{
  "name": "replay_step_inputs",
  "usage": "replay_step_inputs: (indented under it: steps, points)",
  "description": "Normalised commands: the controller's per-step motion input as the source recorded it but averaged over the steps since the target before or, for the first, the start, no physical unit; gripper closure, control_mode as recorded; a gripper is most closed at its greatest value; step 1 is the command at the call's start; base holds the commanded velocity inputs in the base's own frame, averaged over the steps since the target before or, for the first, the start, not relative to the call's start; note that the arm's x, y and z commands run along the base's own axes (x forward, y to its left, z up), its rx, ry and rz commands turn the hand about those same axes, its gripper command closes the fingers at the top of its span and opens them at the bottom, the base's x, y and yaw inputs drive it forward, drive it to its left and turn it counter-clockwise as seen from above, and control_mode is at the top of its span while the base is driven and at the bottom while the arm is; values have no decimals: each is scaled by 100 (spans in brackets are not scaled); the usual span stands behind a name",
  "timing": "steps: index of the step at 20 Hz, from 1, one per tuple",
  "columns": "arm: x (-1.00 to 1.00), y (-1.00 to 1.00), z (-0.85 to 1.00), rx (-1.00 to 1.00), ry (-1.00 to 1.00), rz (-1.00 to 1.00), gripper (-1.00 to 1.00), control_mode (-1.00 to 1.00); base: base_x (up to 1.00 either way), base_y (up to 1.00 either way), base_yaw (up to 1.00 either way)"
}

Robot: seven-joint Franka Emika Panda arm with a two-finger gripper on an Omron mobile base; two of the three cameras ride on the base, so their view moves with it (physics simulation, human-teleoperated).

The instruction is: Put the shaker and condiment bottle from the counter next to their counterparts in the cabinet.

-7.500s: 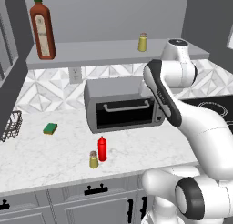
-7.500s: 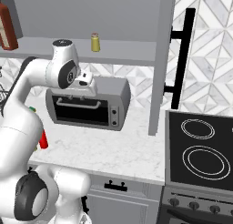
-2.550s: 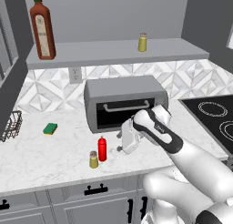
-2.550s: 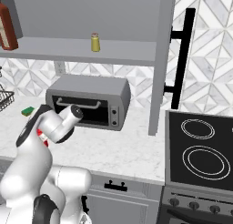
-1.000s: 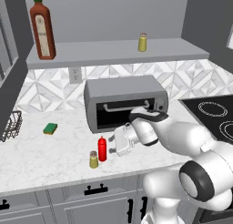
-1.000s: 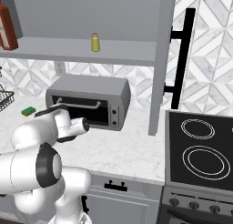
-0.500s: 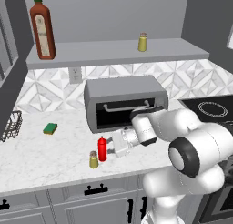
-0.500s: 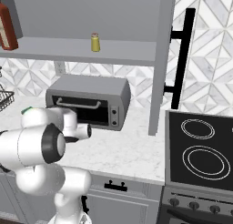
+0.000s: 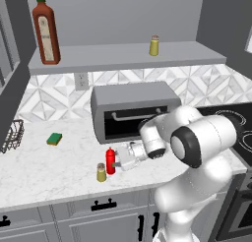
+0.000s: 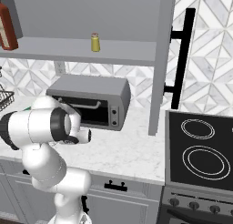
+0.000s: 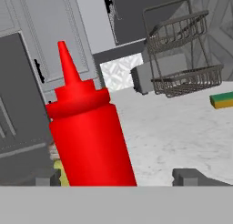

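- My end effector [image 9: 116, 162] sits low over the bench [image 9: 44, 174], its fingers spread apart on either side of the condiment bottle [image 9: 110, 161], not clamped on it.
- In the hand view that red bottle [image 11: 88, 132] stands upright between my fingertips [image 11: 193, 176].
- The shaker [image 9: 101, 172] stands on the bench just beside the bottle.
- On the cabinet [image 9: 123, 56] shelf: the tall brown bottle [image 9: 45, 31] at left, a second shaker [image 9: 154, 45] well to its right.

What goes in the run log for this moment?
phase: grasp approach | gripper: jaws open around condiment bottle, not clamped | shaker: on counter | cabinet: counterparts only
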Motion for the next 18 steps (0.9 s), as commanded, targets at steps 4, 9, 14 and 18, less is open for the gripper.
replay_step_inputs:
  steps: [4, 9, 14, 18]
  points:
    - [13, 14, -14, 4, 9, 2, 100, -100, 0, 0, 0]
    - [1, 5, -1, 0, 4, 0, 100, -100, 0, 0, 0]
    - [0, 0, 42, -4, -6, -3, 100, -100, 0, 0, 0]
    - [0, 0, 72, -11, -11, -8, 100, -100, 0, 0, 0]
